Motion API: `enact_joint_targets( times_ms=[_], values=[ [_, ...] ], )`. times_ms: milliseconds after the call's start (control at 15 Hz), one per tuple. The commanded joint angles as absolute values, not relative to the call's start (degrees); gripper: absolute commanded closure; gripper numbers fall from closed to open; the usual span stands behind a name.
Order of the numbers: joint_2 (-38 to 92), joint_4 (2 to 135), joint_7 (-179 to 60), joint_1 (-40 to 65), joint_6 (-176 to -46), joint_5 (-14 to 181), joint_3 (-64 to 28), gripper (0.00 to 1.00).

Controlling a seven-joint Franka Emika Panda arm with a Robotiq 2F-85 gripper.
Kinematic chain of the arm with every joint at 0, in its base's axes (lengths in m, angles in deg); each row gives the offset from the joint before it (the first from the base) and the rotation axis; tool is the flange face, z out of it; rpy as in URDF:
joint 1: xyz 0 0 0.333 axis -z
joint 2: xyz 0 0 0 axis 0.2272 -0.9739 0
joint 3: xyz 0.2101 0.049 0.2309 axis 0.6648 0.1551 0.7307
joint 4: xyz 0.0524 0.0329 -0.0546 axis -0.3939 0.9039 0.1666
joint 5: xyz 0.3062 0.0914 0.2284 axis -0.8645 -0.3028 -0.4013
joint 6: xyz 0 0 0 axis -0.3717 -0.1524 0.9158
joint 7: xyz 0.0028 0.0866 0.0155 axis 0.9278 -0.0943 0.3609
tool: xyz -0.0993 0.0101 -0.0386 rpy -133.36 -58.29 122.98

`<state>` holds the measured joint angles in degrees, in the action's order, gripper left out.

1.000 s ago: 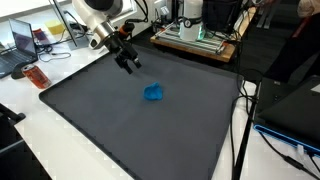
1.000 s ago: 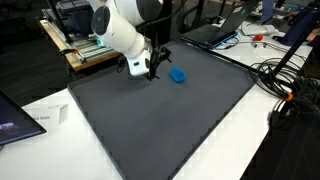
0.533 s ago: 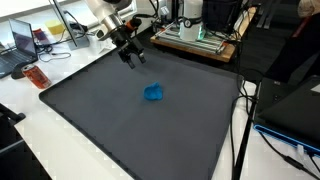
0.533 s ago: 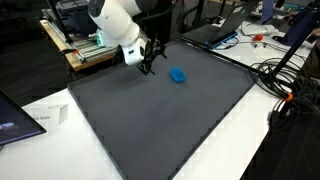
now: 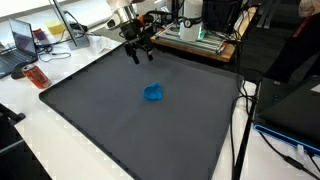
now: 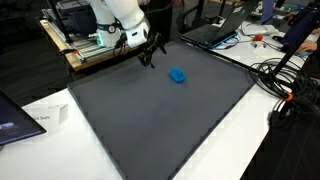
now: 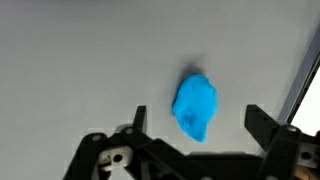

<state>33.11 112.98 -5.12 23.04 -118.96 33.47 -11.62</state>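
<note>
I have the claw (image 5: 142, 56) hanging in the air over the far part of the dark grey mat (image 5: 110, 125) that covers most of the white table (image 5: 38, 130). Its two fingers (image 7: 138, 118) stand wide apart with nothing between them. The small crumpled blue lump (image 5: 153, 93) lies on the mat by itself, touching nothing else, and in both exterior views it sits well apart from the claw, nearer the mat's middle. In the wrist view the lump shows below the claw, framed roughly midway between the two fingers, with bare mat all round it. Beyond the mat's far edge stands a wooden-framed machine (image 5: 198, 38). A laptop (image 5: 22, 42) sits at one corner of the table, and a tangle of cables (image 6: 285, 95) lies off the mat's side.
</note>
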Motion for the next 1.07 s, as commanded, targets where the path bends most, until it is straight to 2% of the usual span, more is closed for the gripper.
enact_joint_targets(
  times_ms=[0, 533, 933, 1000],
  values=[
    [40.21, 120.31, -6.01, 19.76, -125.3, 32.38, -11.87, 0.0],
    [47.95, 127.48, -25.54, 14.14, -136.44, 41.7, -8.79, 0.0],
    [51.34, 130.29, -52.13, 12.28, -135.72, 64.99, -9.25, 0.0],
    [52.15, 130.22, -56.51, 15.23, -134.54, 68.93, -6.34, 0.0]
  ],
)
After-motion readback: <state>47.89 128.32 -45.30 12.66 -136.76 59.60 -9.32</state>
